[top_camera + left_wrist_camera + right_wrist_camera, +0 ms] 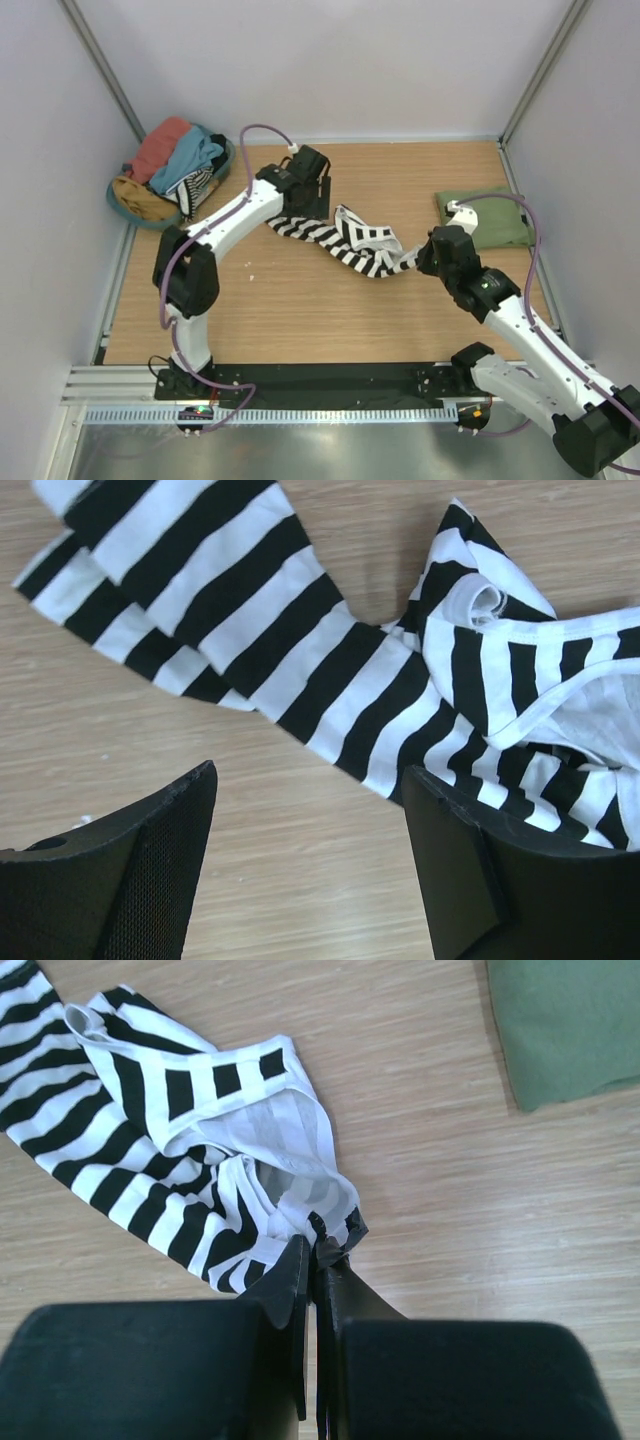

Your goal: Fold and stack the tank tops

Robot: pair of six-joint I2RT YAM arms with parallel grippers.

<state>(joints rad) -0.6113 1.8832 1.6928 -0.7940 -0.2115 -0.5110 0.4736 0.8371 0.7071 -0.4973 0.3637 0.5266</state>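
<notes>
We see bare surface [300, 310] at 6 o'clock of the striped top [350, 238], sprawled mid-surface; the folded green top [485, 218] lies at 3 o'clock near the right edge. Left jaws hang spread over the striped top's 9 o'clock end, holding nothing; right jaws pinch its 3 o'clock hem, the right arm [520, 330] stretched low.

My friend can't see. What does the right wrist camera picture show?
The right gripper is pinched shut on a corner of the striped top, which lies crumpled on the wooden table. Part of a green top lies in the upper right corner of the picture.
</notes>
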